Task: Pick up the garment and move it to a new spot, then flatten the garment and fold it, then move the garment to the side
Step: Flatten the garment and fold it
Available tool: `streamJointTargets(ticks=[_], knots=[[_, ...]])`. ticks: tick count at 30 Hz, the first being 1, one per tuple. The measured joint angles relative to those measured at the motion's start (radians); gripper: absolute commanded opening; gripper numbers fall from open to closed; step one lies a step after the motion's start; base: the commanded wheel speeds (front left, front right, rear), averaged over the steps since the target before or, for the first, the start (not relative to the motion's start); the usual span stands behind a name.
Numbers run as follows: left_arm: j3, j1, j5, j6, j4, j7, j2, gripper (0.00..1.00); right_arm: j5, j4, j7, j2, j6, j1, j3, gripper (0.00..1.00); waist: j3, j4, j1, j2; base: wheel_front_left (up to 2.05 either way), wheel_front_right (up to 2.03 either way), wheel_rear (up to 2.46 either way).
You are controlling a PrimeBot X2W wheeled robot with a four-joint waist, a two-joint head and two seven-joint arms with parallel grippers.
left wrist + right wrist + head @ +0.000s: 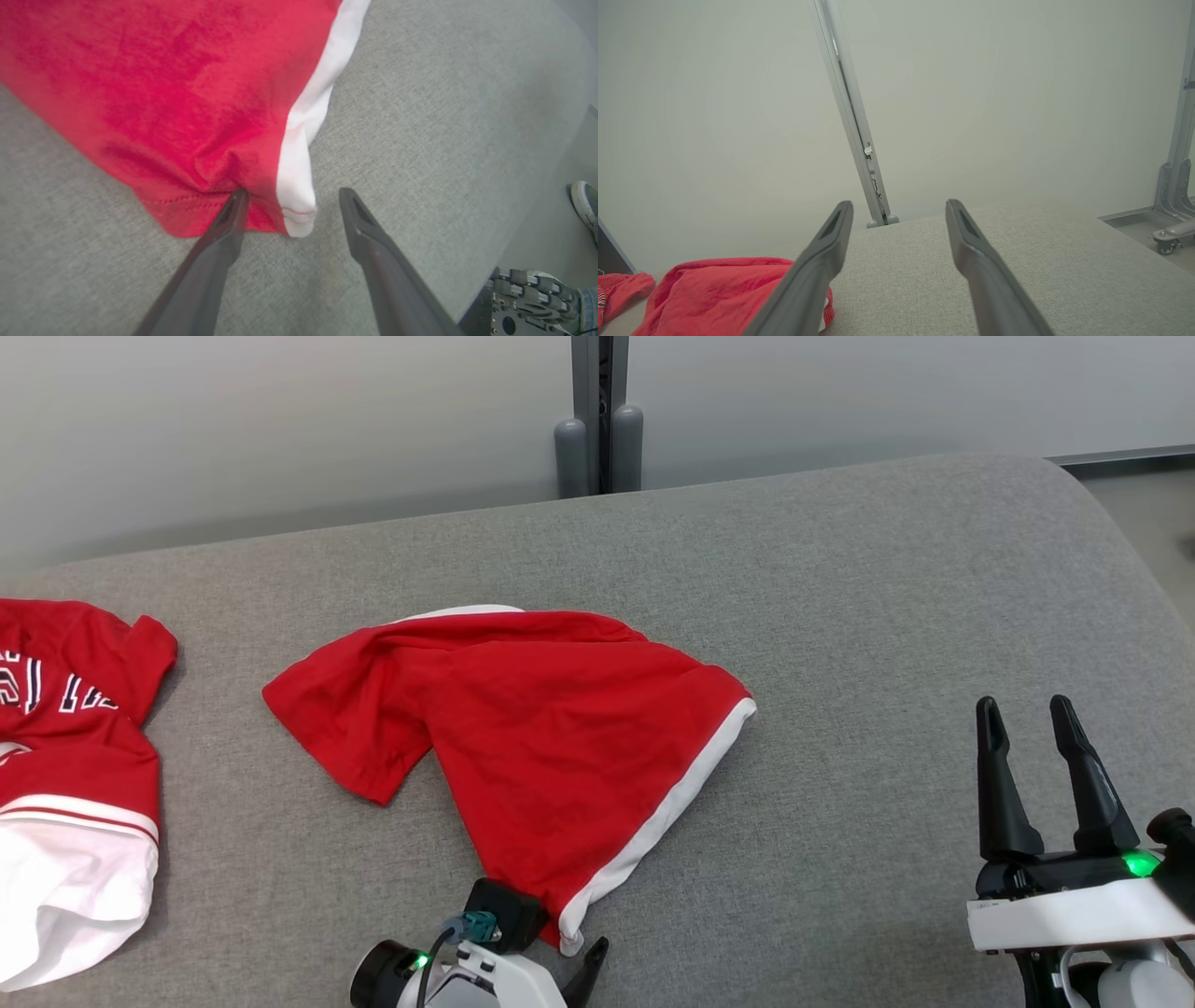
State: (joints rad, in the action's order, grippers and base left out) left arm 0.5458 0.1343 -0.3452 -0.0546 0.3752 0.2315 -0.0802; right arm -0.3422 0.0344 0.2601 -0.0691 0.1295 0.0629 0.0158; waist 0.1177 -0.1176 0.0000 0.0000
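Nearby: second jersey [65,737] left of garment [541,728] | post [599,411] behind | person's shoe [584,203]

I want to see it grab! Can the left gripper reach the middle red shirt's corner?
Probably yes. The open left gripper straddles the white-trimmed corner of the red garment, one finger seemingly touching cloth; nothing blocks it.

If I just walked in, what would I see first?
The bright red shirt with a white hem, lying crumpled in the middle of the grey cushion. Next, the left gripper, open right at the shirt's near corner, while the right gripper stands open at the right. Another red and white garment lies at the left edge.
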Motion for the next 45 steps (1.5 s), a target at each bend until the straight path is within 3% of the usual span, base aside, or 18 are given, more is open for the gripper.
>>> streamJointTargets(ticks=[1,2,3,4,5,16,25,30,34,39,40,41,42,43,45], knots=[[0.002,0.001,0.0,0.0,0.003,0.0,0.0,0.95,0.0,0.0,0.0,0.001,0.0,0.0,-0.001,1.0,0.002,-0.001,0.0,0.0,0.0,0.0,0.0],[0.003,0.004,0.0,0.0,0.006,0.0,0.0,0.75,0.0,0.0,0.0,0.001,0.0,0.0,-0.002,1.0,0.003,-0.002,0.0,0.0,0.0,0.0,0.0],[0.003,0.009,0.0,0.0,0.009,-0.002,0.0,0.45,0.0,0.0,0.0,0.002,0.0,0.0,-0.002,1.0,0.005,-0.001,0.0,0.0,0.0,0.0,0.0],[0.003,0.014,0.0,0.003,0.012,-0.003,0.001,0.28,0.0,0.0,0.0,0.003,0.0,0.001,-0.003,1.0,0.005,-0.001,0.0,0.0,0.0,0.0,0.0],[0.002,0.016,0.0,0.004,0.012,-0.006,0.001,0.0,0.0,0.0,0.0,0.003,0.0,0.003,-0.004,1.0,0.006,0.0,0.0,0.0,0.0,0.0,0.0],[0.016,0.02,0.024,0.009,-0.046,-0.021,-0.048,0.0,0.002,0.002,0.0,0.007,0.0,0.005,-0.008,1.0,-0.005,0.051,0.0,0.0,0.0,0.0,0.0],[-0.046,0.031,0.102,0.08,-0.161,0.017,-0.246,0.0,0.002,0.012,0.0,-0.001,0.0,-0.003,-0.007,1.0,-0.01,0.112,0.0,0.0,0.0,0.0,0.0],[-0.078,0.01,0.109,0.104,-0.141,0.022,-0.305,0.0,0.001,0.02,0.0,-0.006,0.0,-0.003,-0.001,1.0,-0.007,0.127,0.0,0.0,0.0,0.0,0.0],[-0.11,0.004,0.114,0.148,-0.101,-0.01,-0.315,0.0,0.001,0.038,0.0,-0.018,0.0,-0.003,0.004,1.0,-0.01,0.132,0.0,0.0,0.0,0.0,0.0],[-0.116,-0.014,0.096,0.168,-0.063,-0.021,-0.296,0.0,-0.002,0.056,0.0,-0.029,0.0,-0.007,0.014,1.0,-0.018,0.137,0.0,0.0,0.0,0.0,0.0],[-0.115,-0.018,0.094,0.17,-0.056,-0.022,-0.291,0.16,-0.002,0.063,0.0,-0.03,0.0,-0.008,0.019,1.0,-0.019,0.138,0.0,0.0,0.0,0.0,0.0],[-0.114,-0.024,0.088,0.17,-0.05,-0.026,-0.285,0.4,-0.003,0.068,0.0,-0.032,0.0,-0.008,0.021,1.0,-0.021,0.138,0.0,0.0,0.0,0.0,0.0],[-0.114,-0.024,0.088,0.17,-0.05,-0.026,-0.285,0.82,-0.003,0.068,0.0,-0.032,0.0,-0.008,0.021,1.0,-0.021,0.138,0.0,0.0,0.0,0.0,0.0],[-0.114,-0.029,0.086,0.17,-0.044,-0.031,-0.282,1.0,-0.007,0.072,0.0,-0.034,0.0,-0.008,0.023,1.0,-0.023,0.139,0.0,0.0,0.0,0.0,0.0],[-0.12,-0.029,0.072,0.172,-0.041,-0.044,-0.278,1.0,-0.01,0.077,0.0,-0.036,0.0,-0.008,0.025,1.0,-0.027,0.14,0.0,0.0,0.0,0.0,0.0]])
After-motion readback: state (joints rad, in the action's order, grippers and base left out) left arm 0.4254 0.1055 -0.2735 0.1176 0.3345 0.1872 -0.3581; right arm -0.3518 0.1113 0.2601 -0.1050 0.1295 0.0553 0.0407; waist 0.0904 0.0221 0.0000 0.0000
